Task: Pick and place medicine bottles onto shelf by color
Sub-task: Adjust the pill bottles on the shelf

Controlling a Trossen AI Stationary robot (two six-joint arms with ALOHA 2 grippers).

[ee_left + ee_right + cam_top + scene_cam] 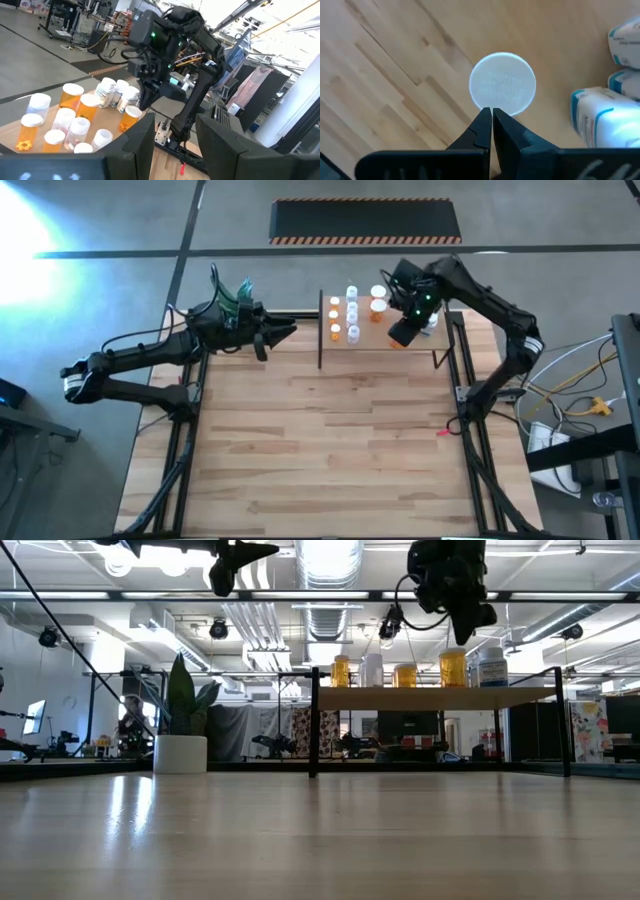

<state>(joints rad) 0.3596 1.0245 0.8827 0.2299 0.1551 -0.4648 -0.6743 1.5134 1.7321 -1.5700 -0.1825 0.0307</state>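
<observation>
The shelf (pixel 380 352) stands at the table's far edge, its board (pixel 430 698) raised on black posts. Several medicine bottles (pixel 352 310) stand on it: orange ones (pixel 405 675) and white ones (pixel 491 667). My right gripper (pixel 492 111) is shut and points down just above the white cap (pixel 503 84) of an orange bottle (pixel 452 668) near the shelf's right end, with nothing between its fingers. My left gripper (pixel 290 332) hangs level to the left of the shelf and faces it, open (pixel 175 120) and holding nothing.
A white pot with a green plant (pixel 181 753) stands at the table's far left, behind my left arm. Three white labelled bottles (pixel 600 115) stand close beside the capped bottle under my right gripper. The wide wooden tabletop (pixel 330 450) lies in front of the shelf.
</observation>
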